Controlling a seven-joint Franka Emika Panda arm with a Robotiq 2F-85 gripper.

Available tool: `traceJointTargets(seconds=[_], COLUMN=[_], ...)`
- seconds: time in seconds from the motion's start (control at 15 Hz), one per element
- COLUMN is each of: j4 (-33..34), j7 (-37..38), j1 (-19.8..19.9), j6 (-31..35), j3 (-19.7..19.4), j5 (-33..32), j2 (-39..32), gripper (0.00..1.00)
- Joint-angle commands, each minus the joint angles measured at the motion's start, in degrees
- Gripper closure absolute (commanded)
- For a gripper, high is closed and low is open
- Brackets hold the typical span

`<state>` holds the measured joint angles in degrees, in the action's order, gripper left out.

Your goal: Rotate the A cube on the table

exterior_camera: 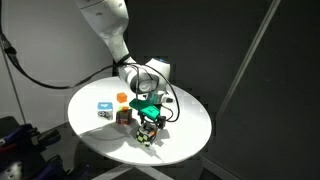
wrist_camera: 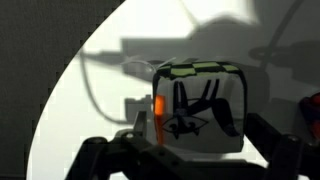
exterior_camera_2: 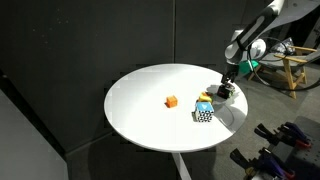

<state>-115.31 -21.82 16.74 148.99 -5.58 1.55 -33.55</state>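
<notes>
– Where's the cube with the A on it?

– Right under the claw, near the front edge of the round white table. In an exterior view you can just see the A cube showing below the fingers, black and white with a bit of yellow-green.

– Is it sitting on the table?

– It looks down on the tabletop, but the claw covers most of it, so I wouldn't swear to it.

– And has the claw got hold of it?

– No. In the wrist view the cube fills the middle. It shows a white face with a black mark and a yellow-green stripe along the top edge. One dark finger stands close in on each side. The claw is wide open, and the pads aren't pressing on the sides.

– What else is on the table?

– Three other pieces, off to one side and clear of the claw. There's a blue-and-white cube, a dark cube near it, and a small orange block just behind the dark one.

– And the arm?

– The white arm comes in from above and bends over the table, with the claw pointing downward onto the cube.
</notes>
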Motion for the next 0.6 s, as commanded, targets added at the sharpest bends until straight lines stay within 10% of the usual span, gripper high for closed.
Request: traceJointTargets(seconds=[0.0, 0.27, 0.33, 0.53], j4=[0.87, 1.86, 1.96, 2.18], j7=[0.73, 0.79, 0.70, 0.22], j1=[0.68, 0.68, 0.66, 0.75], j6=[0.34, 0.12, 0.08, -0.12], j3=[0.12, -0.31, -0.37, -0.29], j5=[-1.22, -1.59, -1.73, -2.16], j2=[-0.87, -2.00, -2.10, -2.25], gripper=[0.00, 0.00, 0.25, 0.43])
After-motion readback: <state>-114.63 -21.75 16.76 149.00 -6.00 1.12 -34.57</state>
